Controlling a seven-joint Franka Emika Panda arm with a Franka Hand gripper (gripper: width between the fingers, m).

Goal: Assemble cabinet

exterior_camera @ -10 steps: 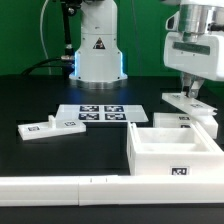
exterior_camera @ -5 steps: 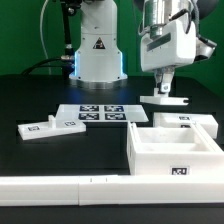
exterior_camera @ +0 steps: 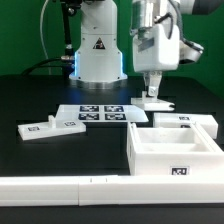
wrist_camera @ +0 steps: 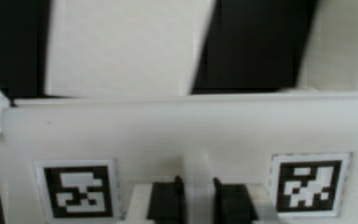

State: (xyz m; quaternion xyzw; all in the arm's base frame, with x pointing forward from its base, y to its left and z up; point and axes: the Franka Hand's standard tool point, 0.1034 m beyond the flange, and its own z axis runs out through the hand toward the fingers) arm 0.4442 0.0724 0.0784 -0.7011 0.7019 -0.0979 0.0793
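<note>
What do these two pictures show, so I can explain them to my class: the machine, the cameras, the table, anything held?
It is a robot arm with a two-finger gripper. One camera watches from outside; the other sits on the wrist, looking past the fingers. The gripper is shut on a flat white panel with square tags. On the black table lie the marker board, a second panel, the open cabinet box and a long white rail.
</note>
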